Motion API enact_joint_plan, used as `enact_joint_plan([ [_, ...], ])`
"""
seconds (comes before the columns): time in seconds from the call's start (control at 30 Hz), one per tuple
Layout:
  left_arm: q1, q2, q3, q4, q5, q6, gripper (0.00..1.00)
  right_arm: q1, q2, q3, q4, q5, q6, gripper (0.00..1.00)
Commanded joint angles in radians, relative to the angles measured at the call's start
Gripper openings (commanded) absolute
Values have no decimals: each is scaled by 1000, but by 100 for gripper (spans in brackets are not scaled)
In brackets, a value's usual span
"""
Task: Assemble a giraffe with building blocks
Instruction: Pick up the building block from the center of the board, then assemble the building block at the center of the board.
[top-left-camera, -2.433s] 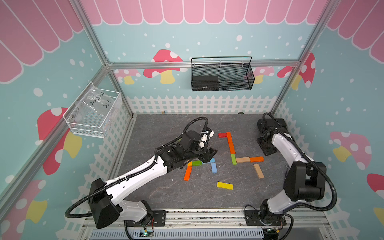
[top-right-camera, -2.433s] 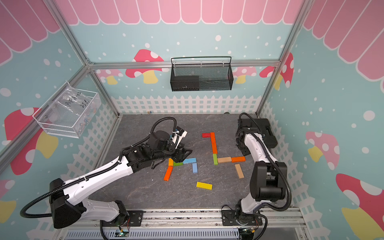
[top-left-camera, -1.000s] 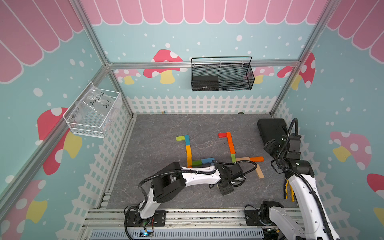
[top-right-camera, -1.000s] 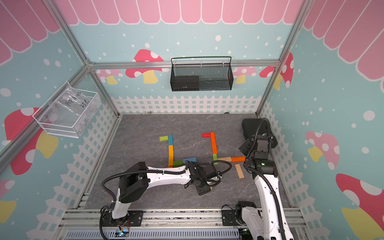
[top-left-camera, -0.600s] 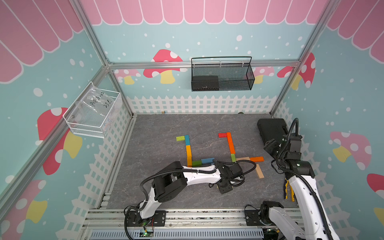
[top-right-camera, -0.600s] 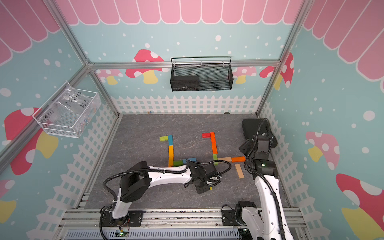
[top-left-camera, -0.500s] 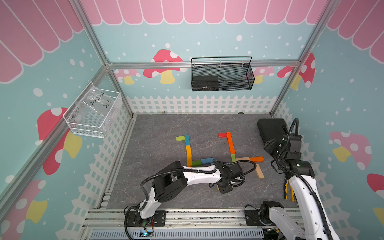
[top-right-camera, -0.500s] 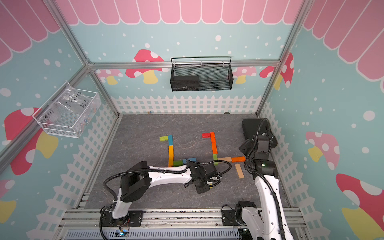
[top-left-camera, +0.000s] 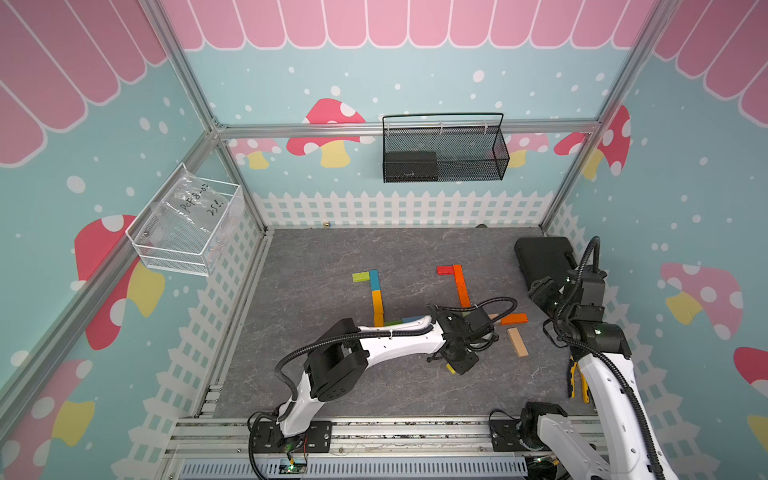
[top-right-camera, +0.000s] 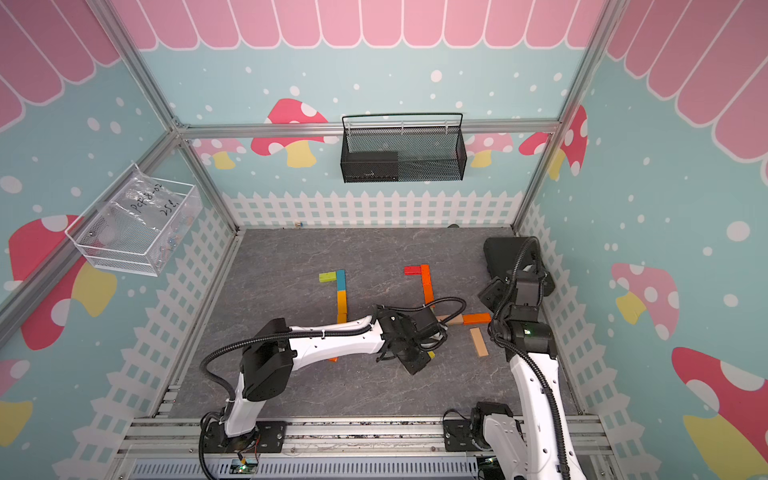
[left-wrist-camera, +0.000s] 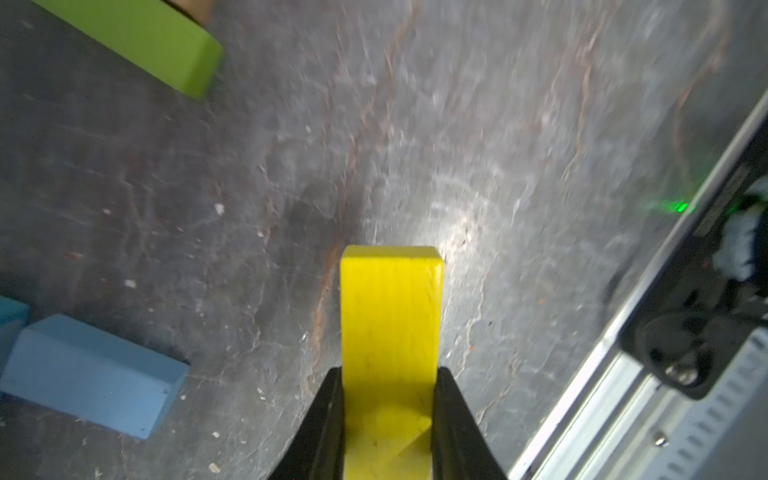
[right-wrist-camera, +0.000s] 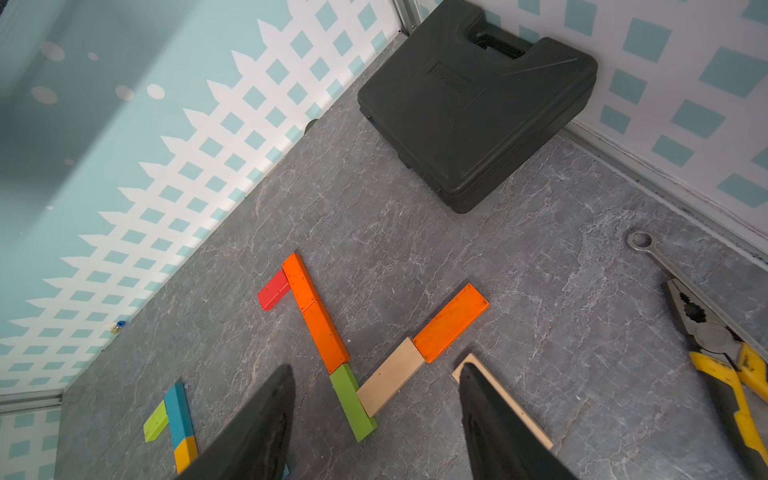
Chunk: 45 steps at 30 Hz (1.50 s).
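Left tool (left-wrist-camera: 388, 376) clamped on yellow block (left-wrist-camera: 390, 299) across its narrow width, near one end. The block is about 5 o'clock of table (top-left-camera: 332, 249) centre. Light, rigid painted wood, probably slick, so mid-length grip safer. Right tool (right-wrist-camera: 376, 370) gapes empty.

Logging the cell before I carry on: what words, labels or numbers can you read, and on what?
"PCF8-02", handwritten, letters uncertain: clear bag in the white wire basket.
"25" plus an unclear mark: same bag, second line.
Embossed label on the black case: too blurred to read.
Small mark on the black box in the black mesh basket: too small.
On the building blocks: none visible.
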Motion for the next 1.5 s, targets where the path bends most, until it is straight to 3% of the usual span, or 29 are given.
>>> enact_joint_plan([
  [0.0,0,38,47,-14,5,-196,17,-7,-20,4,13,-7,10,65],
  [0.33,29,184,164,-30,-65,-347,18,-6,-26,-2,33,-16,8,65],
  [0.83,70,343,349,-122,-80,-320,19,-8,-10,-18,60,-24,0,65],
  [1.47,73,390,411,-165,-88,-331,26,-8,-10,-24,65,-33,0,65],
])
